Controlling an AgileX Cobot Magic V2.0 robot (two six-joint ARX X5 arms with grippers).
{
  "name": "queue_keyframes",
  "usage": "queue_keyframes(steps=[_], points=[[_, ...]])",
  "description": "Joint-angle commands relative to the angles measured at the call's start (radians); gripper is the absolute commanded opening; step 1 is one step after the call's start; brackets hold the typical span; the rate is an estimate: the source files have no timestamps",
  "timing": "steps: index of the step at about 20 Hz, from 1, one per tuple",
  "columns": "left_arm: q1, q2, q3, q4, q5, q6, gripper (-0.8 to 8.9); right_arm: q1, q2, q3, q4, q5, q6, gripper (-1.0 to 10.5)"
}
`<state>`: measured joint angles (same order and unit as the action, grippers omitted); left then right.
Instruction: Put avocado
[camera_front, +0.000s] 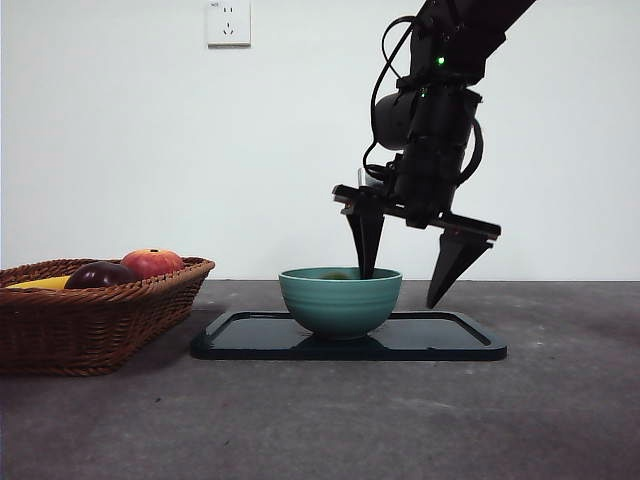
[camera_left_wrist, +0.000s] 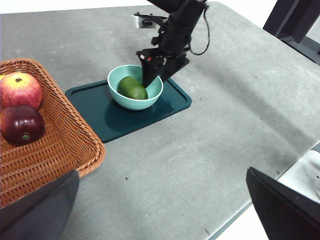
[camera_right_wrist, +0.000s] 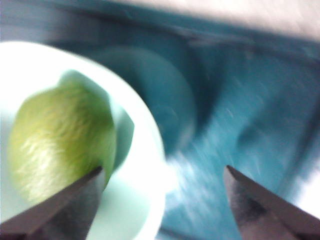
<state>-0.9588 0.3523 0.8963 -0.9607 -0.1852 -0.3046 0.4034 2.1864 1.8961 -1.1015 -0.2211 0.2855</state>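
1. Avocado (camera_left_wrist: 132, 88) lies inside the teal bowl (camera_left_wrist: 152, 97), loose, not gripped. One jaw of the right gripper (camera_front: 410, 262) dips just inside the bowl beside it; the other jaw hangs outside the rim, over the tray (camera_left_wrist: 100, 112).
2. Right gripper spread wide, holding nothing. Left gripper (camera_left_wrist: 160, 205) also wide, empty, well away from the bowl, waiting.
3. Step, as I judge: release done, pull out. Lift straight up so the inner jaw clears the rim without tipping the bowl or nudging the fruit.
4. Avocado: dull green, oval, slightly bumpy skin. Bowl: smooth glazed, round. Tray: dark teal, flat, glossy, rounded corners.
5. Off to the far side from the right gripper: woven wicker basket (camera_left_wrist: 75, 135) with a red apple-like fruit (camera_left_wrist: 20, 90) and dark purple fruit (camera_left_wrist: 21, 125). Table (camera_left_wrist: 225, 115) grey, matte, speckled.
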Motion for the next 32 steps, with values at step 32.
queue_keyframes(steps=[32], points=[[-0.01,0.0,0.006,0.011,-0.005,0.004,5.89,0.322,-1.752,-0.948,-0.051,0.325,0.029,5.9]])
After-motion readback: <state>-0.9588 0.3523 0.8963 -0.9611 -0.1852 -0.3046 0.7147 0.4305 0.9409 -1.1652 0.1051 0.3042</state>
